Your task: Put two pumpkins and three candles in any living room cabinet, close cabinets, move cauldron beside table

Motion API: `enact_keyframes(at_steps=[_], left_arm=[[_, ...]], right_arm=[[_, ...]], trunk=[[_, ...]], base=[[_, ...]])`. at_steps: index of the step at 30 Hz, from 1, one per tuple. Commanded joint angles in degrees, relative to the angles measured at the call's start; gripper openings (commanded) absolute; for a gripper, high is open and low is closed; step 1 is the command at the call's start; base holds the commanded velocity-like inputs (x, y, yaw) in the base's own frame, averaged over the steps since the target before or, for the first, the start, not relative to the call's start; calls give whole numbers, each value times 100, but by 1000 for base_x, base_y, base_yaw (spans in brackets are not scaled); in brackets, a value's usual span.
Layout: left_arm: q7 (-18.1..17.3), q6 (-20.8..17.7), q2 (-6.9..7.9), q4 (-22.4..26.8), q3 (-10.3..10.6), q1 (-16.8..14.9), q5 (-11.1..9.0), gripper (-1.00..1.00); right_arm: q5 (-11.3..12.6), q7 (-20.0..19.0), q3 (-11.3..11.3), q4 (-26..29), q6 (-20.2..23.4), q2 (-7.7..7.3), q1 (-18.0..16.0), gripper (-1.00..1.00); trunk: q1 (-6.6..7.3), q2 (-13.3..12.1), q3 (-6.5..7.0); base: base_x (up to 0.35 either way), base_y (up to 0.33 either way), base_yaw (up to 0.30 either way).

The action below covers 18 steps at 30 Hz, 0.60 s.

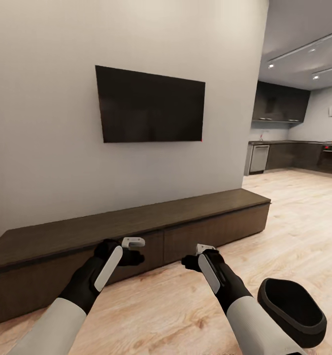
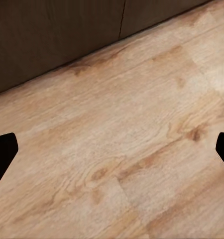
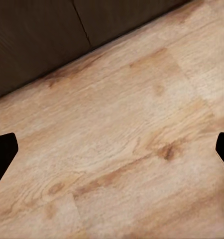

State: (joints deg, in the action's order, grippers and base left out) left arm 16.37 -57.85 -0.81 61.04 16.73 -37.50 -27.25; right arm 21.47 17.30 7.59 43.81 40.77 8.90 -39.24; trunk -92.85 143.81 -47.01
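Pale wood-plank floor (image 1: 294,217), knotted and streaked with grain, spread across a living room under a plain grey wall (image 1: 43,123).

Nearest, at the head view's lower right: the cauldron (image 1: 291,311), black, matte, round-bellied, with a wide round mouth, standing on the planks just beside the right forearm.

Ahead of it, both arms in white sleeves and black gloves, stretched forward and low. Left gripper (image 1: 132,250) black with white casing, held in front of the cabinet front; right gripper (image 1: 195,257) of the same make, over bare floor near the cabinet's base. In each wrist view, two dark fingertips (image 2: 2,154) (image 3: 2,152) at opposite edges of the picture, wide apart, with only knotted floor planks between them. Both claws spread wide, gripping nothing, touching nothing.

Beyond the grippers: the cabinet (image 1: 136,224), long, low, dark brown wood with a faint grain, flat top, plain handleless fronts, all flush and shut, set along the wall. A thin vertical seam between two fronts visible in both wrist views (image 2: 123,20) (image 3: 82,22).

Above it on the wall: a flat black television (image 1: 150,105), rectangular, glossy.

Farthest, at the right: a kitchen with dark grey cabinets (image 1: 280,102), a counter (image 1: 284,143), and track-mounted ceiling lights (image 1: 314,75).
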Motion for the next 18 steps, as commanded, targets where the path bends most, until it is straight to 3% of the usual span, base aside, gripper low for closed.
enact_keyframes(at_steps=[1, 18], left_arm=[[61, -16, -1, 4, 5, -3, -59, 100], [59, -16, 2, 4, 11, -3, -52, 100]], right_arm=[[59, 55, 16, 4, 11, -2, -4, 100], [57, 55, 6, 4, 10, -11, -4, 100]], trunk=[[1, 3, -4], [1, 3, 51]], base=[[0, 0, -276], [0, 0, -277]])
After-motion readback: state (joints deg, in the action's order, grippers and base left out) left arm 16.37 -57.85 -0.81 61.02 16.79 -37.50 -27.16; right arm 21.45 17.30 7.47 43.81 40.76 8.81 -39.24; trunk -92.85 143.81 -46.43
